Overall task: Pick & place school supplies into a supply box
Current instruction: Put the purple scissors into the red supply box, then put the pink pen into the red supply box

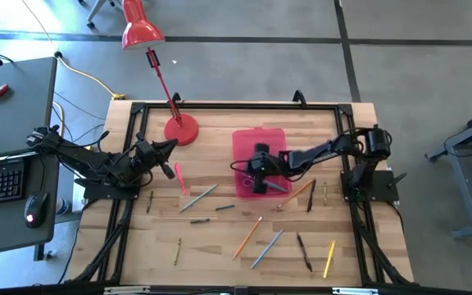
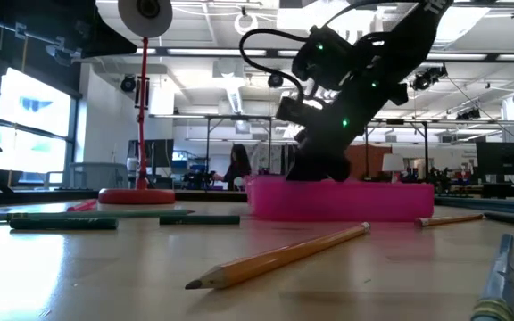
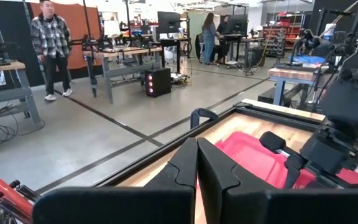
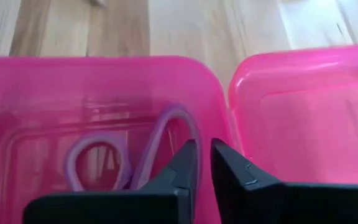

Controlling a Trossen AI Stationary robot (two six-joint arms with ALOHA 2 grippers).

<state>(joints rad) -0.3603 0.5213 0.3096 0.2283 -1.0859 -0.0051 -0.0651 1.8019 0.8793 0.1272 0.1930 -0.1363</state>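
The hot-pink supply box (image 1: 260, 139) lies open mid-table, its two halves side by side (image 4: 104, 87). Purple-handled scissors (image 4: 98, 163) lie in one half. My right gripper (image 4: 204, 163) slants down into that half just over the scissors, its fingers a narrow gap apart. Pencils and pens lie flat on the wood: orange (image 1: 248, 236), yellow (image 1: 329, 258), grey (image 1: 267, 248), pink (image 1: 179, 178). My left gripper (image 1: 169, 154) hovers level at the table's left, shut and holding nothing (image 3: 197, 168). My right gripper stands with its fingertips at one purple handle loop (image 4: 178, 124) of the scissors, which rest on the box floor. That loop runs behind one finger (image 4: 182, 165), so I cannot tell whether the gripper touches it.
A red desk lamp stands on its round base (image 1: 181, 131) at the far left of the table. A black frame rail (image 1: 236, 105) runs round the table's edges. More pens lie near the right arm's base (image 1: 311, 195). One pencil (image 2: 284, 254) lies near the front.
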